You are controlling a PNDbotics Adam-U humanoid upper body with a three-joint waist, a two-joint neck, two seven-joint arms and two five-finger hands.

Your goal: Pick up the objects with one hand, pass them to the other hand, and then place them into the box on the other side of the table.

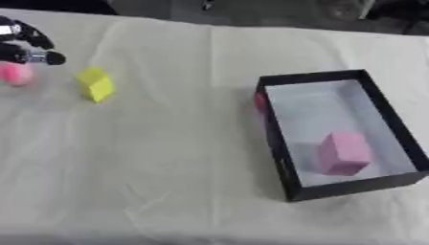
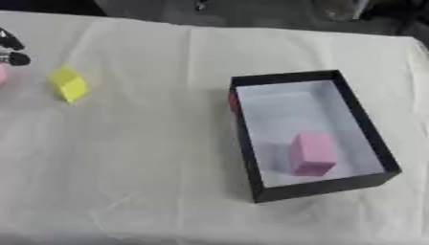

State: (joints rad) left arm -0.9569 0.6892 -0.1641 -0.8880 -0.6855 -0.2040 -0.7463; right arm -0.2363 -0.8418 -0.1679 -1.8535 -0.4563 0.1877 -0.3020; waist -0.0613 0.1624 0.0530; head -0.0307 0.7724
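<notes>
Your left hand [image 1: 25,45] sits upper left, fingers curled with nothing in them, directly above the pink ball [image 1: 15,74]; yellow block [image 1: 95,83] just right, box [image 1: 283,143] far right.

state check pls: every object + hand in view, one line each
Pink rectangular block: inside the box, standing on its floor.
Black-walled open box: upright, on the table's right side.
Yellow block: on the cloth, untouched.
Pink round object: on the cloth at the left edge, just below the hand.
Small red thing: against the box's outer left wall, mostly hidden.
Left hand: fingers curled above the pink round object, no clear grasp.
Right hand: not in view.
</notes>
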